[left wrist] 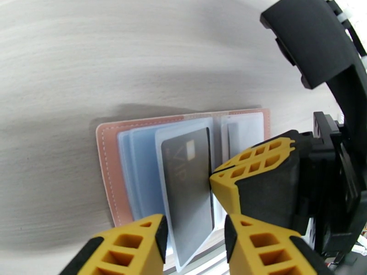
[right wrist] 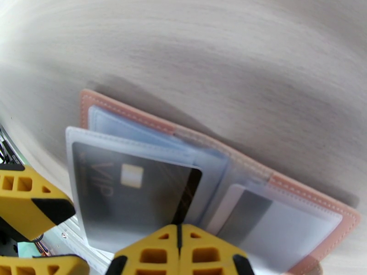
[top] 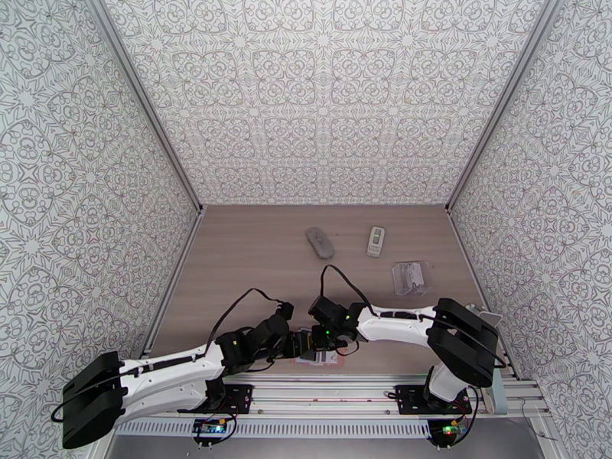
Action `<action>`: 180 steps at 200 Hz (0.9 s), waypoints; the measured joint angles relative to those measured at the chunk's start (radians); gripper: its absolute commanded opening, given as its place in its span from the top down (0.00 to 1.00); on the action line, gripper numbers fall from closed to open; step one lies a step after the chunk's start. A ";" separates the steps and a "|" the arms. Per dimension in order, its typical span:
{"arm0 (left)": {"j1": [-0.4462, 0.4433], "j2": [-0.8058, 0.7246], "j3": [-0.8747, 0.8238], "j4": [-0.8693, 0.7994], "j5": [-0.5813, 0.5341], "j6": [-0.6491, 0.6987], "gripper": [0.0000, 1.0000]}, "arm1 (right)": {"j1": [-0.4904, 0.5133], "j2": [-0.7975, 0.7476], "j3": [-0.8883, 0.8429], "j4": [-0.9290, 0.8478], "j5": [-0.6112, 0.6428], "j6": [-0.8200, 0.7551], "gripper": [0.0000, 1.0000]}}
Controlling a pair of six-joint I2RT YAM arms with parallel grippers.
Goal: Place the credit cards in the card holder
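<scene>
Dark card [left wrist: 188, 189] sits in a clear sleeve [left wrist: 183, 123] of the open card holder [left wrist: 109, 179].
Your right gripper [right wrist: 179, 229], pressed together, touches its edge; your left gripper [left wrist: 195, 244] straddles its end, jaws apart, grip unclear.

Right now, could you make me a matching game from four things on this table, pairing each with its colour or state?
Things:
1. card holder cover
2. VIP card
3. right pincer
4. plastic stand near the right wall

Descriptions:
A. shut
B. see-through
C. pink
D. dark

Pairs: 1-C, 2-D, 3-A, 4-B.
</scene>
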 measured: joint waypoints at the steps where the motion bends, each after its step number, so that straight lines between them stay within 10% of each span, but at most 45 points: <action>1: 0.000 0.000 0.000 0.000 0.000 0.000 0.58 | 0.000 0.000 0.000 0.000 0.000 0.000 1.00; 180: -0.006 0.028 0.015 0.027 0.002 0.003 0.67 | 0.000 0.000 0.000 -0.003 0.001 -0.003 1.00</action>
